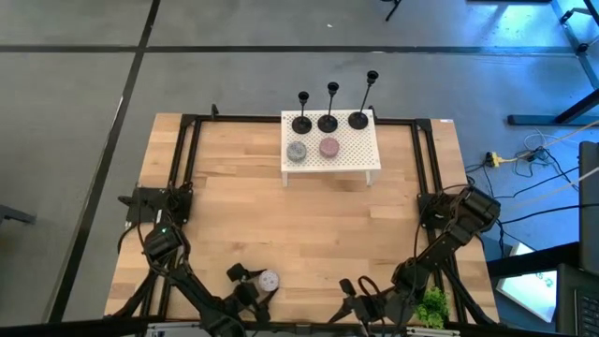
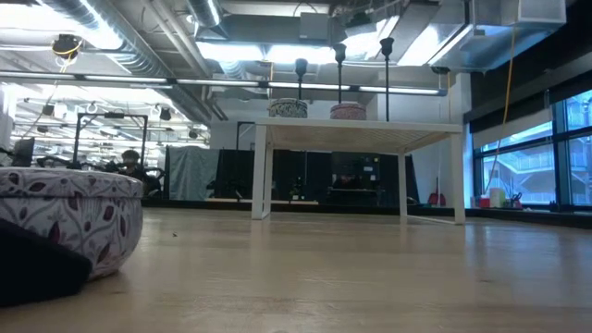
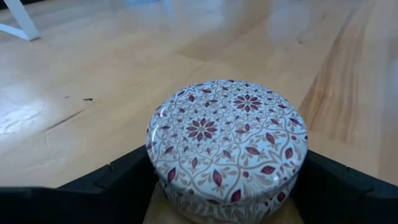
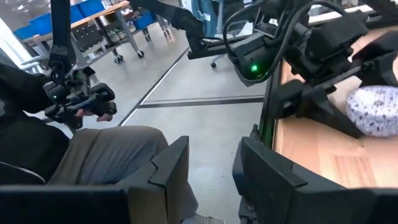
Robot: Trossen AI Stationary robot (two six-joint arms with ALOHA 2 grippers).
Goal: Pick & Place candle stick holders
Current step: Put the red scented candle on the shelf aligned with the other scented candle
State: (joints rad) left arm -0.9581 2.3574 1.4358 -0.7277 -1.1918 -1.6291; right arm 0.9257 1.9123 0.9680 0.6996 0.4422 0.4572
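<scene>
While your left gripper (image 3: 227, 199) sits at the near edge of the table (image 1: 309, 225), its jaws stand wide around a round patterned tin (image 3: 227, 146), one finger against each side; the tin rests on the wood. Your three candle stick holders (image 1: 329, 117) stand in a row along the back of the white perforated stand (image 1: 365, 150) at the far side, well apart from both arms, the tallest on the right. Two more round patterned tins sit on the stand just in front of them. Your right gripper (image 4: 211, 168) hangs off the near edge, jaws partly open and holding nothing, pointed toward a seated person (image 4: 93, 155) beyond.
</scene>
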